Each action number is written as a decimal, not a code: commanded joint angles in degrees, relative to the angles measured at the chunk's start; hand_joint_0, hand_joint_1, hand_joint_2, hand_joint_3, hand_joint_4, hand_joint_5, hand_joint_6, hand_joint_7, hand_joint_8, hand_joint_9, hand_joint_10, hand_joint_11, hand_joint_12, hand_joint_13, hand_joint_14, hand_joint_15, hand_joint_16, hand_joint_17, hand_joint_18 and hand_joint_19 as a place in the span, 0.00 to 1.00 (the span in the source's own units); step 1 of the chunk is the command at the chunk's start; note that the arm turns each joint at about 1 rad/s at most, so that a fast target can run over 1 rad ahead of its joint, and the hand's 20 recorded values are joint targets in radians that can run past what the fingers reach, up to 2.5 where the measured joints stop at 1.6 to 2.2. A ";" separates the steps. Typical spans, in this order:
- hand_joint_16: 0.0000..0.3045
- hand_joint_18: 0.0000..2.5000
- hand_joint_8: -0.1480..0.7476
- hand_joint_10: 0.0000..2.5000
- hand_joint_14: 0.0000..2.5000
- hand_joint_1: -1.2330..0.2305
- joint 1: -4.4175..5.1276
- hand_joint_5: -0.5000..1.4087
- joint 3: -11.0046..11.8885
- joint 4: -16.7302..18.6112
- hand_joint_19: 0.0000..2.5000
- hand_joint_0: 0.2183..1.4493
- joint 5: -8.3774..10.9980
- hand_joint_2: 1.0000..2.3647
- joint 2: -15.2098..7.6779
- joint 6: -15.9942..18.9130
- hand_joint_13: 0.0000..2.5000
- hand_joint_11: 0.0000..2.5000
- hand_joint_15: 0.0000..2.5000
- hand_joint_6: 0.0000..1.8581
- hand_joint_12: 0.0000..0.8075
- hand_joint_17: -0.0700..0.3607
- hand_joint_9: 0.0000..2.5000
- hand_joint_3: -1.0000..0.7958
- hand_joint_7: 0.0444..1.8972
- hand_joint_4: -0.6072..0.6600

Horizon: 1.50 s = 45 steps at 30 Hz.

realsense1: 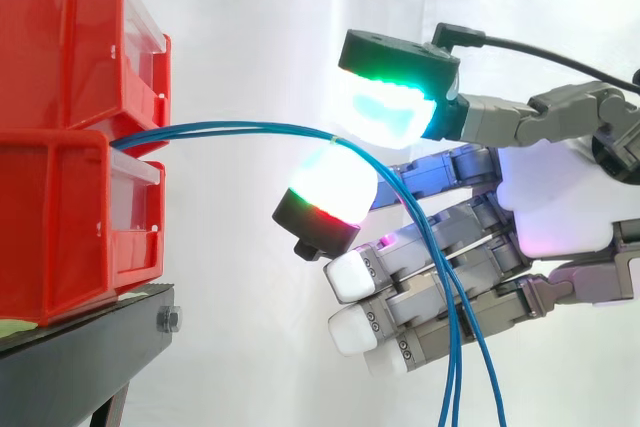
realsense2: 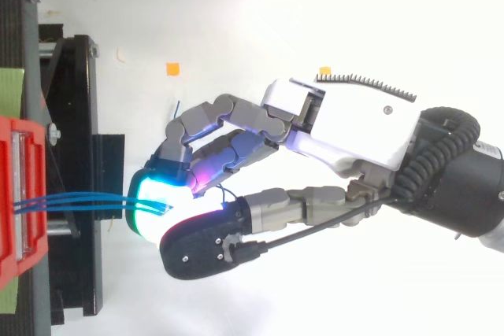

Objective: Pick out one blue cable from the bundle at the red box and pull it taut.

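Note:
A bundle of thin blue cables (realsense1: 250, 128) comes out between the two stacked red bins (realsense1: 60, 227) at the left and arches right to my hand (realsense1: 560, 197). The thumb pad (realsense1: 390, 107) glows green and cyan above the strands. A finger pad (realsense1: 330, 187) glows white and red just below them. The two pads are still open around the cables where they bend. Past the pads the strands droop down in front of the other curled fingers. From above, the cables (realsense2: 79, 200) run from the red bin (realsense2: 16, 194) into the glowing pads of the hand (realsense2: 354, 127). I cannot tell how many strands there are.
The bins rest on a black stand (realsense1: 80, 357) whose frame (realsense2: 79, 155) reaches toward the hand. A small orange marker (realsense2: 172, 69) lies on the white surface beyond the fingers. A white curtain hangs behind.

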 commanded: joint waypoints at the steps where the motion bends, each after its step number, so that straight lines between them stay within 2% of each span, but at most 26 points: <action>1: 0.06 0.17 0.51 0.01 0.00 0.43 0.19 0.19 0.06 -0.66 0.17 0.26 0.03 0.00 0.08 0.44 0.31 0.20 0.11 0.48 0.27 0.26 0.39 0.28 0.48 0.61; 9: 0.06 0.17 0.51 0.01 0.00 0.40 0.19 0.19 0.41 -0.84 0.17 0.33 0.03 0.00 0.00 1.32 0.30 0.21 0.11 0.49 0.26 0.25 0.39 0.34 0.50 0.56; 16: 0.06 0.17 0.52 0.01 0.00 0.33 0.19 0.19 0.41 -1.54 0.16 0.34 -0.06 0.01 0.08 1.32 0.30 0.21 0.11 0.50 0.26 0.25 0.38 0.41 0.50 0.56; 20: 0.06 0.18 0.51 0.01 0.00 0.29 0.19 0.18 0.41 -1.54 0.16 0.37 -0.06 0.01 0.08 1.50 0.31 0.21 0.11 0.50 0.26 0.25 0.38 0.42 0.52 0.51; 22: 0.06 0.19 0.51 0.01 0.00 0.28 0.19 0.18 0.41 -1.54 0.16 0.38 -0.06 0.01 0.00 1.58 0.31 0.22 0.11 0.51 0.26 0.25 0.38 0.41 0.51 0.48; 23: 0.06 0.19 0.51 0.01 0.00 0.27 0.19 0.18 0.50 -1.54 0.15 0.40 -0.06 0.01 0.08 1.58 0.31 0.21 0.11 0.51 0.26 0.25 0.38 0.40 0.52 0.46; 24: 0.06 0.19 0.50 0.01 0.00 0.25 0.19 0.18 0.50 -1.54 0.15 0.43 -0.06 0.01 0.00 1.58 0.31 0.21 0.11 0.50 0.26 0.26 0.38 0.38 0.59 0.45; 26: 0.06 0.19 0.49 0.01 0.00 0.25 0.19 0.18 0.41 -1.54 0.15 0.45 0.03 0.01 0.00 1.58 0.31 0.21 0.11 0.50 0.26 0.26 0.38 0.36 0.61 0.43; 27: 0.06 0.19 0.49 0.01 0.00 0.25 0.19 0.18 0.41 -1.54 0.15 0.46 0.03 0.01 0.00 1.58 0.31 0.21 0.11 0.51 0.26 0.26 0.38 0.35 0.58 0.42; 33: 0.07 0.19 0.48 0.01 0.00 0.23 0.19 0.17 0.50 -1.54 0.16 0.50 0.03 0.00 0.08 1.58 0.32 0.22 0.11 0.51 0.27 0.27 0.39 0.32 0.65 0.42; 40: 0.07 0.20 0.47 0.01 0.00 0.24 0.19 0.17 0.50 -1.54 0.16 0.51 0.03 0.00 0.00 1.58 0.32 0.23 0.11 0.52 0.27 0.27 0.40 0.28 0.59 0.37; 45: 0.07 0.22 0.47 0.01 0.00 0.21 0.19 0.17 0.50 -1.54 0.13 0.46 -0.06 0.00 0.00 1.58 0.32 0.23 0.11 0.52 0.28 0.27 0.40 0.28 0.57 0.45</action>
